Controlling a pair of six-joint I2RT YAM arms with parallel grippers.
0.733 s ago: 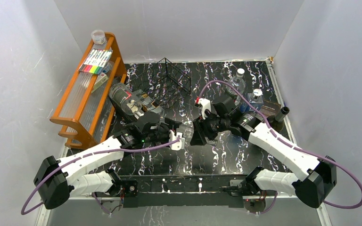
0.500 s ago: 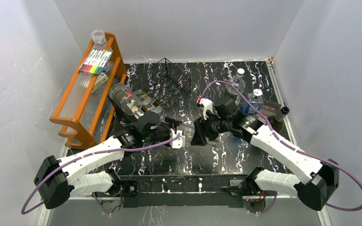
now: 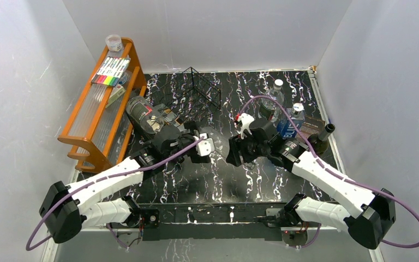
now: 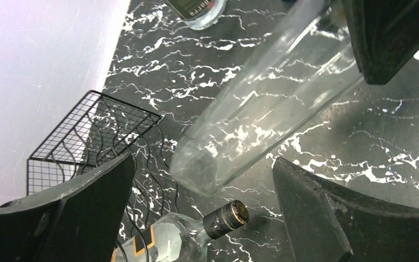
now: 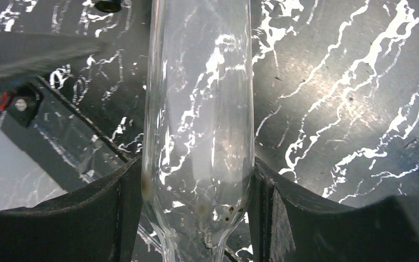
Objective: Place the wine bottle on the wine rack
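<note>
The wine bottle is clear glass, and my right gripper is shut on its shoulder just above the neck. In the left wrist view the wine bottle slants above the table, its base hanging free between the wide-apart fingers of my open left gripper. The black wire wine rack stands just left of that base. From above, the wine rack is at the back centre, with my left gripper and right gripper facing each other in front of it.
A second bottle with a dark cap lies under the rack's wavy wires. The orange wooden shelf with markers stands at the left. Bottles, a blue square bottle and a dark bottle crowd the back right.
</note>
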